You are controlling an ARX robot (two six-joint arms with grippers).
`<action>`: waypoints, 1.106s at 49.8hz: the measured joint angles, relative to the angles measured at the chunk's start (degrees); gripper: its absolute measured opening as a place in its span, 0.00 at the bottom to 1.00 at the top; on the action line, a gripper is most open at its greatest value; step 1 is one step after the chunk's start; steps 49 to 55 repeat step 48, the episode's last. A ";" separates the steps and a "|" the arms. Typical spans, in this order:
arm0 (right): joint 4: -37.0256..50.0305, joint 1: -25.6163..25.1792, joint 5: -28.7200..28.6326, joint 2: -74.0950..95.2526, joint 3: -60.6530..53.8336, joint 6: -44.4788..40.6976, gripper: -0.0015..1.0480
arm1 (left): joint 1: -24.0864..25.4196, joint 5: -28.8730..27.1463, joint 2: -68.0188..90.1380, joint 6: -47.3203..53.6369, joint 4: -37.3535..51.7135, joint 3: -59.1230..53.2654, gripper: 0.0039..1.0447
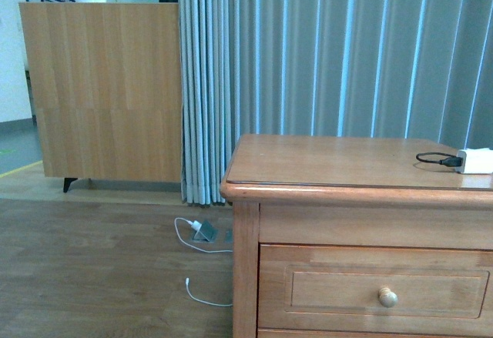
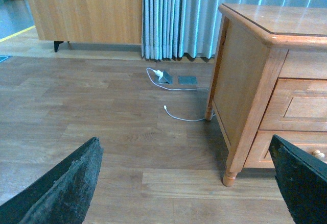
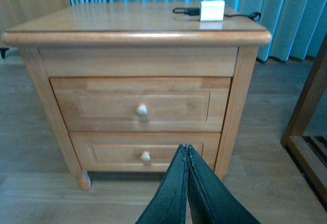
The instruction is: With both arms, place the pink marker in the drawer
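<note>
Both pincers hang low by the wooden floor (image 2: 102, 127): the left pincer (image 2: 189, 183) gapes wide, the right pincer (image 3: 186, 183) has its fingers pressed together. Ahead of the right one stands the nightstand (image 3: 138, 35), its upper drawer (image 3: 140, 104) closed. Only the right wrist view shows both drawers whole; the front view shows the white charger (image 1: 476, 160) on top. No view shows the pink marker

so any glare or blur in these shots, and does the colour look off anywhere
Front view: curtain streaked with cool blue backlight, soft sheen on the nightstand top. Left wrist view: sharp floor, near fingers blurred. Right wrist view: strong blue cast on the curtain, reflection under the white charger.
</note>
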 joint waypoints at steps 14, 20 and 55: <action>-0.35 0.00 0.00 -1.38 0.00 0.02 0.02 | 0.00 0.02 0.00 0.00 0.00 0.00 0.94; -0.35 0.00 0.00 -1.38 0.00 0.02 0.02 | 0.00 0.00 0.00 0.00 0.00 0.00 0.94; -0.35 0.00 0.00 -1.38 0.00 -0.07 0.92 | 0.00 0.02 0.00 0.00 0.00 0.00 0.94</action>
